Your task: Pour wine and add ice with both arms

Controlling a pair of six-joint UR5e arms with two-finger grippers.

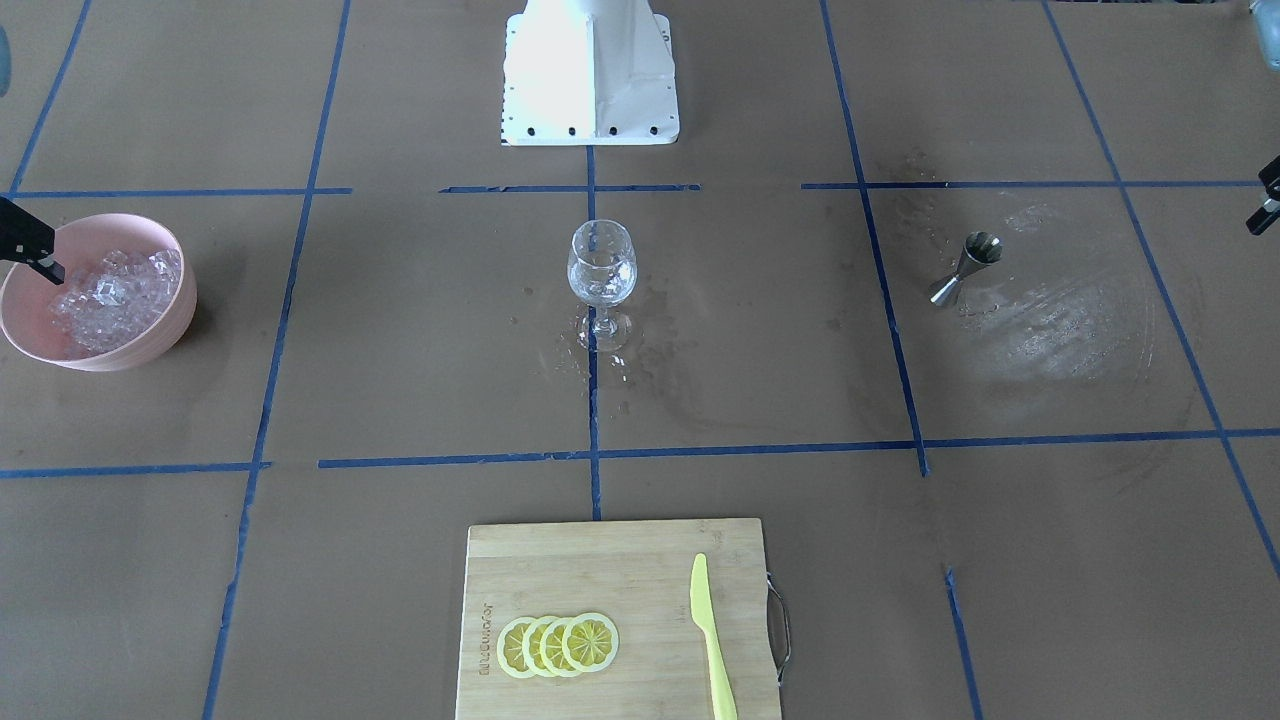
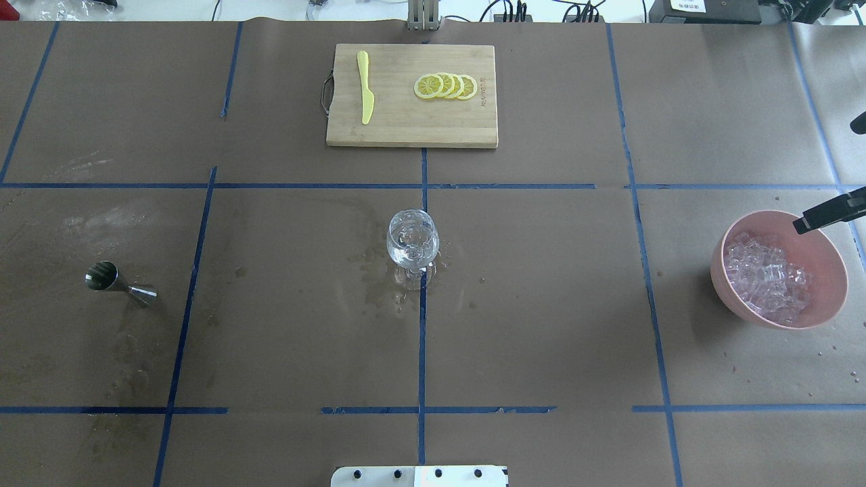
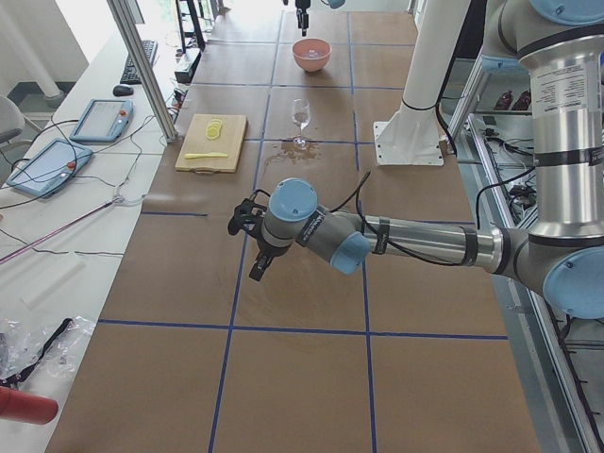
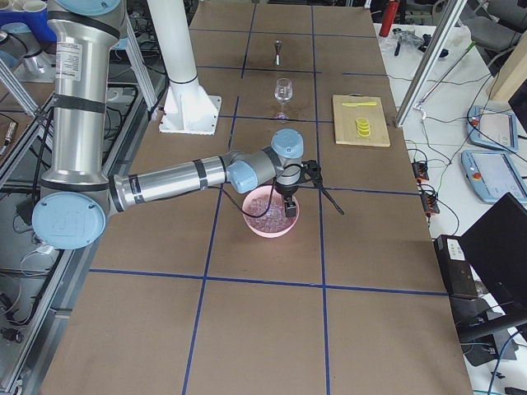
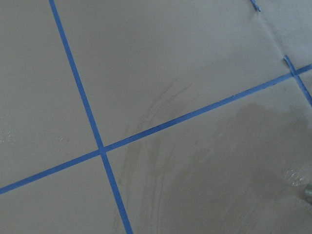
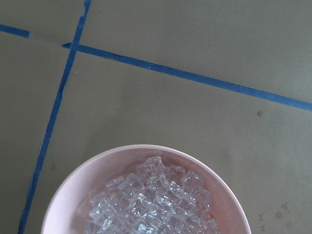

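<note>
A stemmed wine glass (image 1: 602, 270) stands at the table's middle with clear, glassy contents; I cannot tell liquid from ice in it. A pink bowl (image 2: 829, 270) holds a heap of ice (image 2: 764, 277). My right gripper (image 2: 827, 176) is open and empty, hovering over the bowl's far rim with its fingertips well above the ice. The right wrist view looks down on the bowl rim (image 6: 68, 195) and the ice (image 6: 151, 204). My left gripper (image 3: 247, 247) hangs open and empty above bare paper, away from a steel jigger (image 2: 111, 279). Only one of its fingers (image 1: 1265, 205) shows at the front view's edge.
A wooden cutting board (image 2: 413, 128) with lemon slices (image 2: 446, 86) and a yellow knife (image 2: 365, 88) lies at the operators' side. Wet patches (image 2: 385, 284) surround the glass and the jigger. The white pedestal (image 1: 590, 75) stands at the robot's side.
</note>
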